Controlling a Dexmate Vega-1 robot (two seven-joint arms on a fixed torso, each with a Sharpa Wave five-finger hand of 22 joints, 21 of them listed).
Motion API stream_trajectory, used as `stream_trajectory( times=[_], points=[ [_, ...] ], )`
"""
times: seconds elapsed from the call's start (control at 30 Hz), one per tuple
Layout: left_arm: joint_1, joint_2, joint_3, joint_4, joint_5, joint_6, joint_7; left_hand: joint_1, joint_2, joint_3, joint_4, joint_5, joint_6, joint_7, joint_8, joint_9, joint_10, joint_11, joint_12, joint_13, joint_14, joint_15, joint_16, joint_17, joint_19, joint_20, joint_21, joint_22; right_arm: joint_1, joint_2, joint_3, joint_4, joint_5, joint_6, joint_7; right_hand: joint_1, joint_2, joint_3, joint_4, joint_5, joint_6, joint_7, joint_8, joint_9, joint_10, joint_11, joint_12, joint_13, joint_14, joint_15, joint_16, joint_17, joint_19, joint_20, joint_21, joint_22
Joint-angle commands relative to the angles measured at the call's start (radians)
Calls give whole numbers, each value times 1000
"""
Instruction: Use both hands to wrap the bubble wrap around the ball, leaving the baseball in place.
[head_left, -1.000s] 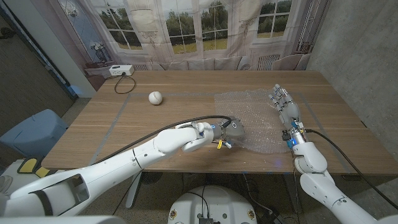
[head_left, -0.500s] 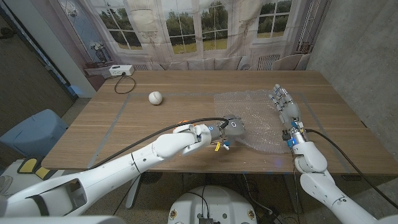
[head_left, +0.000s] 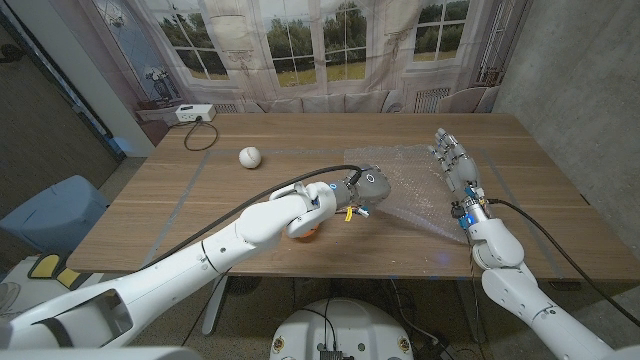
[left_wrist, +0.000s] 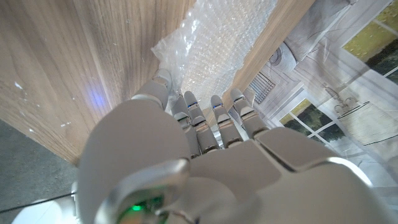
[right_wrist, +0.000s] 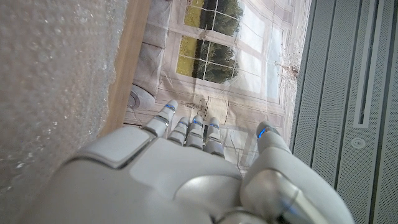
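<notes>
One sheet, two balls, two hands: my count of what matters on the desk (head_left: 250, 215).

Head view, bubble wrap: a single clear sheet (head_left: 415, 190) lies on the robot's right half of the desk, its long axis running roughly from the near edge toward the far edge.
Head view, baseball: one white ball (head_left: 249, 156) sits on bare wood on the left half, well apart from the sheet.
Head view, left hand: my left hand (head_left: 368, 188) is at the sheet's left edge, and it is the nearer hand to the baseball.
Head view, right hand: my right hand (head_left: 455, 165) stands over the sheet's right edge with fingers apart, gripping nothing.
Head view, other things: one white power strip (head_left: 194, 113) with its cable rests at the far left corner.

Left wrist view, left hand: fingers (left_wrist: 205, 121) reach toward the sheet's corner (left_wrist: 211, 50); from this angle I cannot tell whether they pinch the film or only lie against it.

Right wrist view, right hand: fingers (right_wrist: 186, 127) extended and spread, released, with bubble wrap (right_wrist: 56, 81) just beside the hand.
</notes>
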Motion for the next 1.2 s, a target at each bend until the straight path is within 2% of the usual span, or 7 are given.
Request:
stream_trajectory(
  times=[0.03,0.23,0.5,0.73,0.9,1.07,1.2],
  points=[
    [34,17,-89,-152,-61,51,-154,-2,4,9,1,7,3,1,19,47,8,-2,-1,2,1,-87,-1,3,0,-3,7,4,62,-23,-1,-5,-37,-44,-18,0,1,3,-5,3,10,-5,1,4,12,-1,-2,4,9,3,3,1,4,7,1,6],
    [76,40,-117,-225,-20,63,-191,-3,2,12,-1,9,5,0,26,53,11,-1,-2,4,2,-87,-2,3,0,-5,8,4,91,-38,-3,-24,-54,-72,-26,-1,0,2,-6,3,9,-6,1,4,13,1,-1,4,9,3,3,1,3,8,0,6],
    [148,58,-161,-335,66,87,-303,-3,-3,13,-2,9,6,-2,33,59,17,-4,-3,5,4,-90,-3,2,-2,-6,8,4,130,-30,-17,-13,-49,-88,-14,-2,-1,2,-6,3,9,-6,1,4,14,3,-1,4,10,3,3,1,4,8,1,6],
    [212,53,-180,-402,242,94,-385,-3,-6,15,-4,10,11,0,41,65,22,-6,-4,6,5,-93,-4,2,-2,-9,8,4,166,-12,-35,19,-44,-91,6,-2,0,2,-6,3,9,-6,1,4,15,3,-1,4,11,2,3,1,4,8,1,6],
    [267,47,-196,-430,383,87,-411,-3,-7,16,-5,10,16,-1,44,64,24,-8,-5,6,5,-98,-5,2,-3,-16,8,4,196,4,-51,51,-39,-97,21,-3,0,2,-6,2,8,-7,0,4,15,1,-1,4,11,2,3,1,4,8,1,6],
    [315,33,-232,-434,445,92,-431,-2,-11,16,-6,10,21,-1,48,63,26,-9,-6,6,4,-102,-6,1,-4,-17,8,4,223,17,-66,82,-36,-102,39,-3,1,2,-6,2,7,-8,0,4,14,-2,-2,4,11,2,3,1,4,9,1,6],
    [344,19,-264,-430,445,100,-439,-2,-14,17,-7,11,25,0,51,62,28,-11,-8,6,5,-104,-6,1,-4,-19,8,4,239,20,-76,89,-40,-116,41,-3,1,2,-6,2,7,-9,0,4,14,-2,-2,4,11,2,3,1,4,8,0,6]
  ],
)
